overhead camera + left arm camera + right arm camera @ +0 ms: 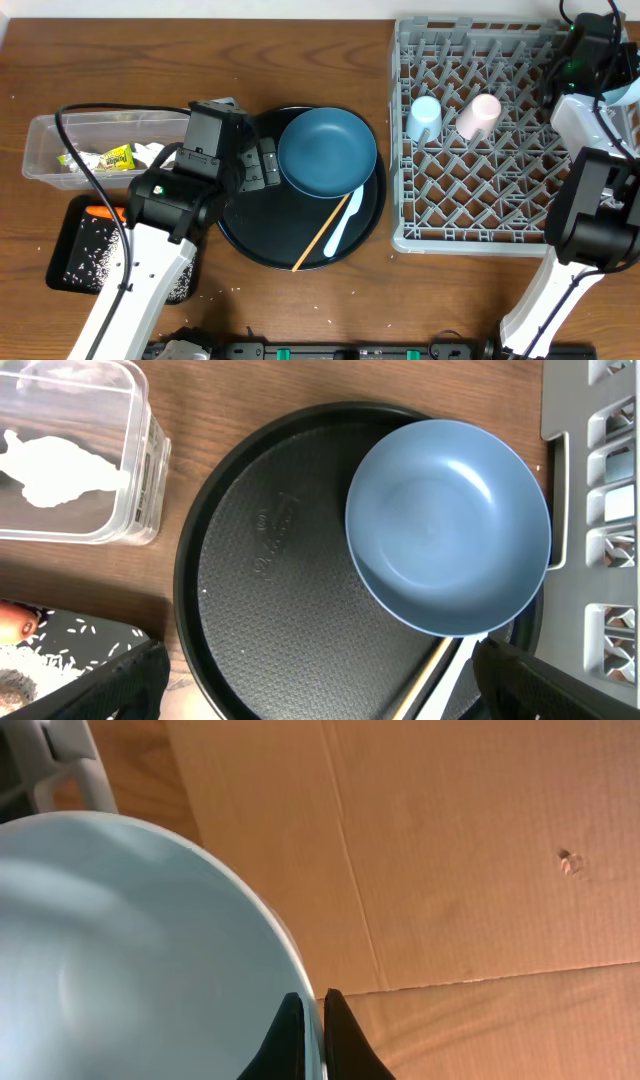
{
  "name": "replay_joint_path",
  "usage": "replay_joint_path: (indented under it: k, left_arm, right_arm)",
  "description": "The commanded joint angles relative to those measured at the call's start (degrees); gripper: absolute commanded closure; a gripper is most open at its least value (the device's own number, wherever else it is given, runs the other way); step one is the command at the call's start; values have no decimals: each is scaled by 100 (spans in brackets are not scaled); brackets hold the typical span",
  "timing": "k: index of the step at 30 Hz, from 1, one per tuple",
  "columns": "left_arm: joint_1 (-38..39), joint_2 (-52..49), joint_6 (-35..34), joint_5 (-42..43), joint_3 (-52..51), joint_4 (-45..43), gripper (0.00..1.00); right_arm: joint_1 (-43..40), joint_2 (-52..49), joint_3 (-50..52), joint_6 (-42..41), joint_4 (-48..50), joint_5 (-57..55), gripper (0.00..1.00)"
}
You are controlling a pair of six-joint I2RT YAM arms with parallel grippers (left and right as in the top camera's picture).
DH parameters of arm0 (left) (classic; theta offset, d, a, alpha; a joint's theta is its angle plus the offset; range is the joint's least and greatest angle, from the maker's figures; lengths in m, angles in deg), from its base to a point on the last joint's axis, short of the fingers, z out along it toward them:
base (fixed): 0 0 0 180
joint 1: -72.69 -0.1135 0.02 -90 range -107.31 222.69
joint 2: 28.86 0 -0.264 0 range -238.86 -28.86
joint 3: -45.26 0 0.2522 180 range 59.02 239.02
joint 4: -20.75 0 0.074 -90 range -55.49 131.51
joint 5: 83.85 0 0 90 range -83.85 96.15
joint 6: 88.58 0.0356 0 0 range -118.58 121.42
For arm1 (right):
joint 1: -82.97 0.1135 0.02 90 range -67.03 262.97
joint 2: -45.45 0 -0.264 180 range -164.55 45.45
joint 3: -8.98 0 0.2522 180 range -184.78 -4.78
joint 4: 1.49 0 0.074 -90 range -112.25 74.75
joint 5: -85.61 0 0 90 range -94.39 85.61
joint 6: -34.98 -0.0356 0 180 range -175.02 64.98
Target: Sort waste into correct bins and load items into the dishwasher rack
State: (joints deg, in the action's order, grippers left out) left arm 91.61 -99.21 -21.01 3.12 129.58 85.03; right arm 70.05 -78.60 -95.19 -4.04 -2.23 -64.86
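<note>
Pale blue bowl, glossy, rim pinched in my clenched right hand; my left hand hangs released over the black tray holding the dark blue plate.

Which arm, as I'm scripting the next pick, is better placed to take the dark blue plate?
Left, probably. The left gripper hangs open over the round black tray beside the dark blue plate; the right gripper is shut on the light blue bowl.

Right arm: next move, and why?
Probably swing the right gripper left over the large grey pegged plastic dishwasher rack: it is shut on the rim of the small light blue bowl, and its wrist view shows brown cardboard underneath, not rack.
</note>
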Motion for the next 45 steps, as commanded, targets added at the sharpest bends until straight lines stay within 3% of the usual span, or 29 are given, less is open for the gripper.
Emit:
replay_joint_path:
  k: [1, 22, 27, 30, 32, 34, 38, 45]
  left_arm:
    - [2, -2, 33, -68, 2, 0, 2]
    - [2, -2, 33, -68, 2, 0, 2]
    - [2, -2, 33, -68, 2, 0, 2]
    - [2, -2, 33, -68, 2, 0, 2]
    - [2, -2, 33, -68, 2, 0, 2]
    - [2, -2, 33, -68, 2, 0, 2]
    - [2, -2, 33, -68, 2, 0, 2]
    - [2, -2, 33, -68, 2, 0, 2]
  right_arm:
    - [151, -144, -22, -127, -192, 92, 99]
    - [822, -144, -22, -125, -599, -341, 99]
    - [1104, -144, -22, -125, -599, -428, 93]
    - [1281, -144, -22, -127, -599, -516, 84]
    - [1394, -144, -22, -125, -601, -560, 69]
    - [1471, -144, -22, -127, -603, -605, 66]
    - [1558, -144, -22, -127, -669, -750, 41]
    - [1742, -92, -22, -393, -662, -1117, 38]
